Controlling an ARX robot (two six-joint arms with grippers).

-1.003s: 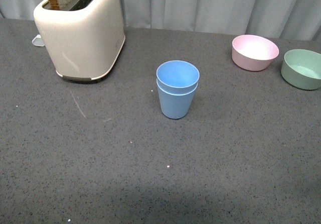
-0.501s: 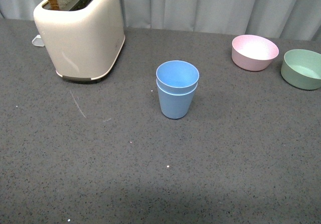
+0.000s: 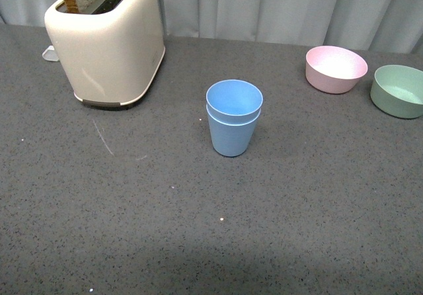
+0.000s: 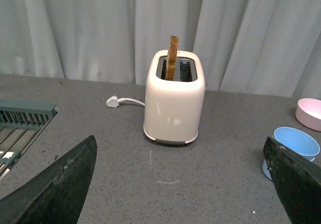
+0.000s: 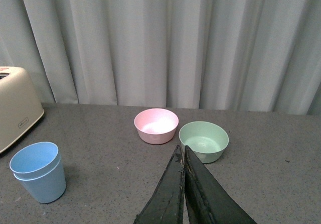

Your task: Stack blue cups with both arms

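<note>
1. Near the middle of the grey table (image 3: 317,196) we see the blue cups (image 3: 233,124) nested one inside the other and standing upright, exactly where they stood a second ago; nothing in the front view has shifted between the frames.
2. We see no arm in the front view, just as in the earlier frames.
3. From the left wrist we see our left gripper (image 4: 183,186) spread wide, one finger (image 4: 55,186) at each lower corner of the picture, with nothing between them. The white toaster (image 4: 174,101), a slice of toast (image 4: 172,58) standing in its slot, sits beyond the gap between the fingers, well apart from them; the stacked cups lie just beside the finger on the pink bowl's (image 4: 310,113) side, and we cannot tell whether they touch it.
4. From the right wrist we see our right gripper (image 5: 183,156) closed, its two fingers (image 5: 170,194) pressed together and holding nothing. The pink bowl and the green bowl (image 5: 203,140) sit just beyond the fingertips, and the cups stand well off to the toaster's side of them.
</note>
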